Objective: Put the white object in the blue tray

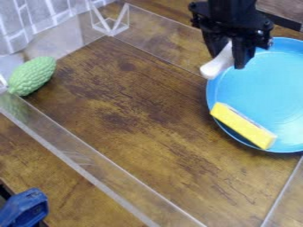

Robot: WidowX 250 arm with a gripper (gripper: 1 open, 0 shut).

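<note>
My black gripper (229, 53) hangs at the top right, shut on the white object (217, 64), whose rounded lower end sticks out down and to the left of the fingers. The piece is in the air over the left rim of the blue tray (275, 80), a big round bright-blue plate on the right side of the wooden table. Its upper part is hidden between the fingers.
A yellow rectangular block (244, 125) lies inside the tray near its lower rim. A bumpy green object (32, 75) sits at the left edge. Clear acrylic walls (83, 158) border the wooden surface. A blue item (21, 209) lies at the bottom left.
</note>
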